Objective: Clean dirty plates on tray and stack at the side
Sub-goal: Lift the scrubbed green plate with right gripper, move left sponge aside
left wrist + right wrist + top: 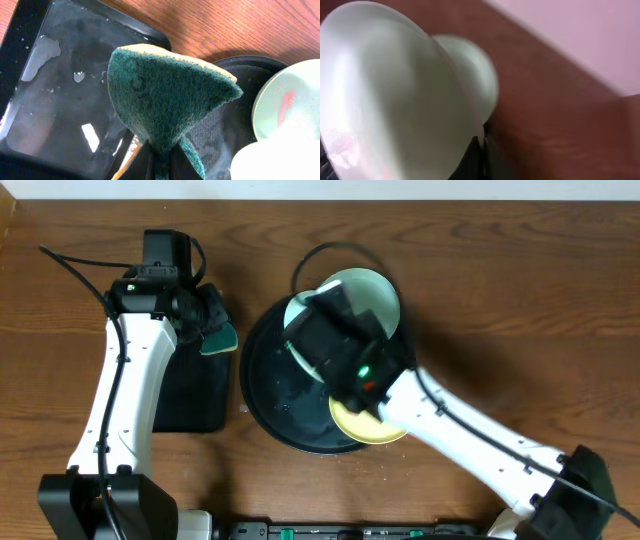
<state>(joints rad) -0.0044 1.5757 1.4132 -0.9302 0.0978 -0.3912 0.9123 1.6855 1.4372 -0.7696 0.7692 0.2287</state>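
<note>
My left gripper (160, 167) is shut on a green scouring sponge (165, 95) with a yellow back. In the overhead view it (212, 330) holds the sponge (222, 338) between the two trays. My right gripper (483, 150) is shut on the rim of a pale mint plate (395, 90) and holds it tilted over the round black tray (265, 390). Its edge shows beside the gripper (296, 340). A second mint plate (370, 292) lies at the tray's far rim. The yellow plate (362, 427) lies at the tray's front rim, partly under my right arm.
A smaller rectangular black tray (60, 100) with water puddles sits left of the round one, under my left arm (190, 395). A black cable (330, 250) loops behind the round tray. The right wrist view is blurred.
</note>
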